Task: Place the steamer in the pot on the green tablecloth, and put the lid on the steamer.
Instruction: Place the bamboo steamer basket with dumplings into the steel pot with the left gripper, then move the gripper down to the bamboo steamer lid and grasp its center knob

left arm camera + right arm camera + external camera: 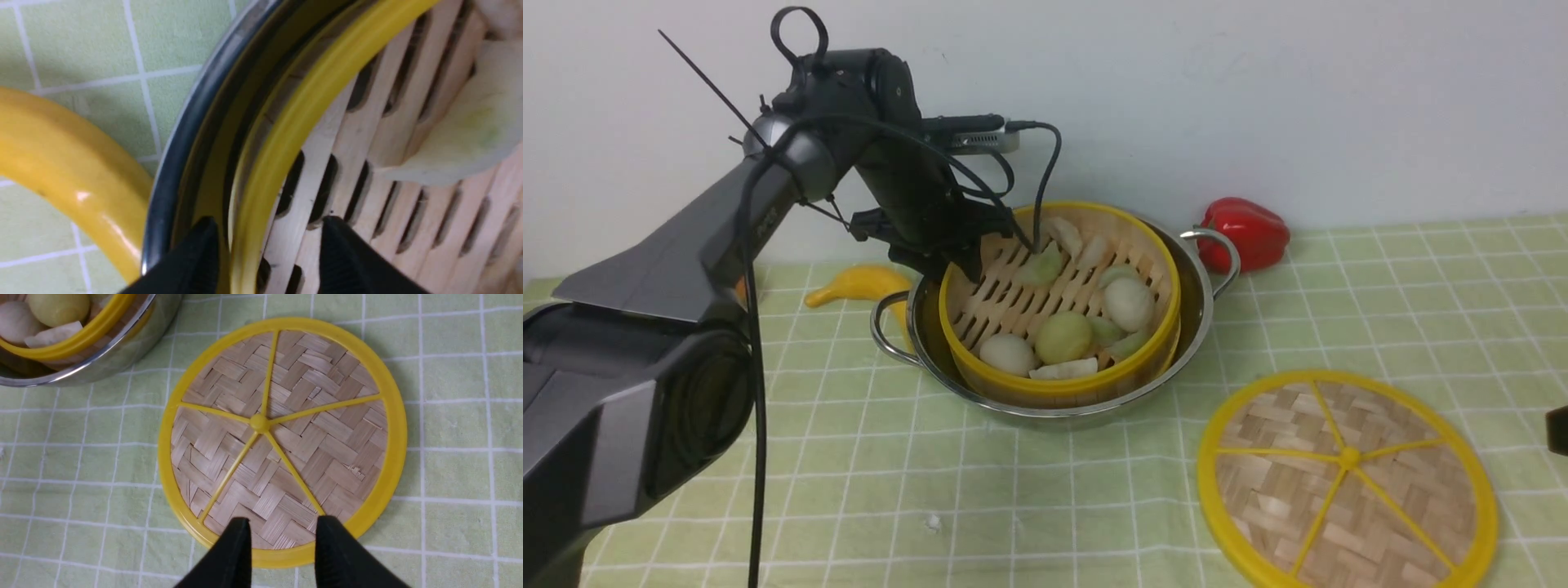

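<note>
2 left gripper [267, 225] jaws straddle the steamer [288, 122] rim

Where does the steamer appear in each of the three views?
Front view: the steamer sits at the centre, inside the pot.
Left wrist view: its yellow rim runs diagonally through the open left gripper, with the slatted floor beside it.
Right wrist view: only a slice shows in one corner, beyond the lid.
Shared landmark: the pot's shiny rim, just outside the yellow rim.

Bare green tablecloth [1045, 490] rings the lid [1347, 482]; left gripper [267, 228] straddles the steamer [1062, 385] rim.
</note>
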